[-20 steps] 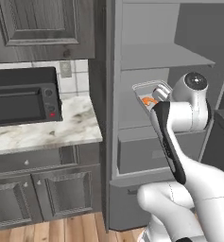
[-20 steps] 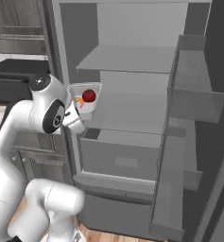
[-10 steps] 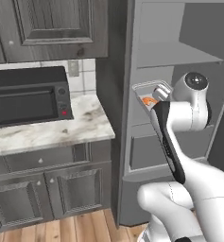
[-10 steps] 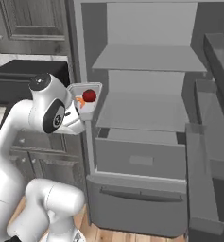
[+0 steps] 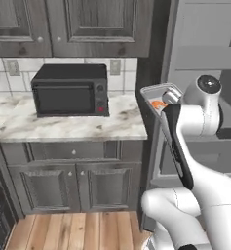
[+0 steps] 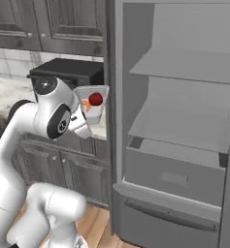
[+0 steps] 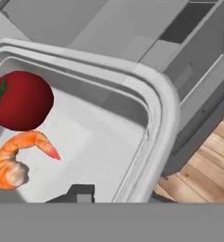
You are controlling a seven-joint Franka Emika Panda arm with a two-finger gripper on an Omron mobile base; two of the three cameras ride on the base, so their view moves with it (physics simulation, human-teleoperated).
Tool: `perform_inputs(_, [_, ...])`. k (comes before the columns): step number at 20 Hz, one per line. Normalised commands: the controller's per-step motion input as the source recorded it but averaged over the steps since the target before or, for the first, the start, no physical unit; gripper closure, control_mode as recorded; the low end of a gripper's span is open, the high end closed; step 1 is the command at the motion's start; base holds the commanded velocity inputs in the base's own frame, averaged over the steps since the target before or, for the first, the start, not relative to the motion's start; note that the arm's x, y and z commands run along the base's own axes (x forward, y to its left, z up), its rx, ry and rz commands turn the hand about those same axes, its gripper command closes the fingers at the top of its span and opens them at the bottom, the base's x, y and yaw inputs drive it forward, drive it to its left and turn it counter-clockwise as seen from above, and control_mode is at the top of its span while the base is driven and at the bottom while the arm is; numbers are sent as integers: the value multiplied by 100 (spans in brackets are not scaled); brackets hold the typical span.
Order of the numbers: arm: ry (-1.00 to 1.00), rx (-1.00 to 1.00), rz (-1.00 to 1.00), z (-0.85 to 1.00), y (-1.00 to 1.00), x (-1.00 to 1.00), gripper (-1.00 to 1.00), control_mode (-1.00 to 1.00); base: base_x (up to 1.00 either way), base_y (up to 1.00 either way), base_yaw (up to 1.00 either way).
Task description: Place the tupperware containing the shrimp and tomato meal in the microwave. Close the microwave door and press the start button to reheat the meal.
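Claw (image 7: 85, 191) pinches the tupperware (image 7: 132, 118) by its near rim, carried aloft; tomato (image 7: 21, 100) and shrimp (image 7: 19, 158) lie loose ahead of it. Risk: tilt spills them

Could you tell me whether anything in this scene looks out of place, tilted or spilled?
Nothing has spilled: the tomato and shrimp lie inside the tupperware, which the gripper holds in the air beside the counter. The one oddity is the fridge, standing wide open with bare shelves.

Dark cabinets (image 5: 63, 22), marble counter (image 5: 73, 128), seemingly open fridge (image 6: 184, 121)
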Motion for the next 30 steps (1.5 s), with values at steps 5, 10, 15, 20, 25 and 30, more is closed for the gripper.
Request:
perform_inputs(5, [0, 0, 0, 0, 0, 0, 100, 100, -11, 36, 59])
perform_inputs(10, [0, 0, 0, 0, 0, 0, 100, 100, 0, 60, 66])
perform_inputs(15, [0, 0, 0, 0, 0, 0, 100, 100, 0, 66, 71])
perform_inputs(20, [0, 0, 0, 0, 0, 0, 100, 100, 2, 64, 69])
perform_inputs(25, [0, 0, 0, 0, 0, 0, 100, 100, 23, 56, 68])
perform_inputs(30, [0, 0, 0, 0, 0, 0, 100, 100, 39, 31, 65])
